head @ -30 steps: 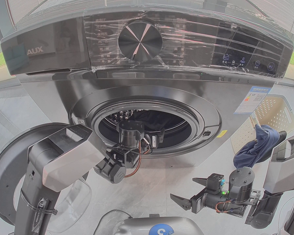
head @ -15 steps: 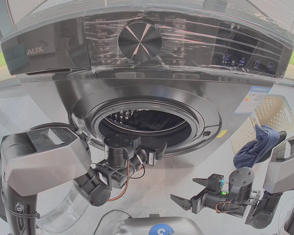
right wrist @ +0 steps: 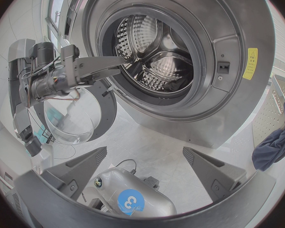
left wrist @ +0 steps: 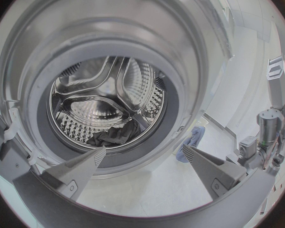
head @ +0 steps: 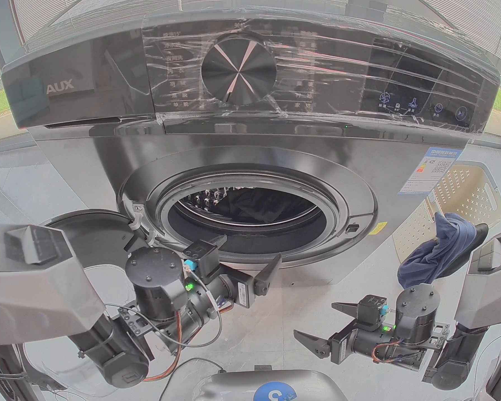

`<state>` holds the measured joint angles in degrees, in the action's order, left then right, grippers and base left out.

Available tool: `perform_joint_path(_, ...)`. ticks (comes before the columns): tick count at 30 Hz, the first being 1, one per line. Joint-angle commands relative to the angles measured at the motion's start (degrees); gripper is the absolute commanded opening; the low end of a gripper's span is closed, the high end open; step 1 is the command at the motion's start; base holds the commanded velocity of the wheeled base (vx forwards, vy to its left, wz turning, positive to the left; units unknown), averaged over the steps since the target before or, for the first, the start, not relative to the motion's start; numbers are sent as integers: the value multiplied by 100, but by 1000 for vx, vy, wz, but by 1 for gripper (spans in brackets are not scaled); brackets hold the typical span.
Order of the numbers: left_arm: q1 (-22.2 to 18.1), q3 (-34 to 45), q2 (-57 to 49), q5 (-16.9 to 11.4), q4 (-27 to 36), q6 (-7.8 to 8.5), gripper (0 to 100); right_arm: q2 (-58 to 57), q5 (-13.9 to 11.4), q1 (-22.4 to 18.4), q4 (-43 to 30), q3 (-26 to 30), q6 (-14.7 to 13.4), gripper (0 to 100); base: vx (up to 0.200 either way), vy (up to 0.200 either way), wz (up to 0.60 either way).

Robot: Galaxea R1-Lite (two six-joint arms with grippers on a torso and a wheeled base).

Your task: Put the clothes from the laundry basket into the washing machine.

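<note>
We see our right gripper in the foreground, jaws spread wide. Mid-frame the washer stands open, a dark garment in its drum. The left gripper hangs at the opening's rim. At the frame's edge, a blue cloth drapes over the basket.

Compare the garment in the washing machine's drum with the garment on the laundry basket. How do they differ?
Colour: the drum garment is near black; the basket garment is blue.
Place: the drum garment lies at the bottom of the drum; the basket garment hangs over the rim of the laundry basket.
Pose: the drum garment is a low crumpled heap; the basket garment drapes downward.
Shared: both are loose cloth.
</note>
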<state>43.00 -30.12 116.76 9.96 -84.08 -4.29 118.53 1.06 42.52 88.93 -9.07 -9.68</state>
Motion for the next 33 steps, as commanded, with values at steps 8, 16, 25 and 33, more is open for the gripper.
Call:
perform_joint_path(8, 640, 1826, -1876, 182, -241, -142, 100, -1904, -1, -51, 54, 907, 28, 100, 0, 0, 0)
perform_joint_path(16, 622, 2960, -3098, 226, -232, -37, 100, -3591, 281, -701, -165, 907, 89, 100, 0, 0, 0)
perform_joint_path(25, 112, 3012, -5410, 278, 1719, 376, 100, -6421, 412, -1317, -3435, 907, 221, 100, -156, 0, 0)
perform_joint_path(33, -476, 3012, -7343, 103, 3653, 315, 100, -8680, 448, -2160, -5448, 907, 467, 100, -150, 0, 0)
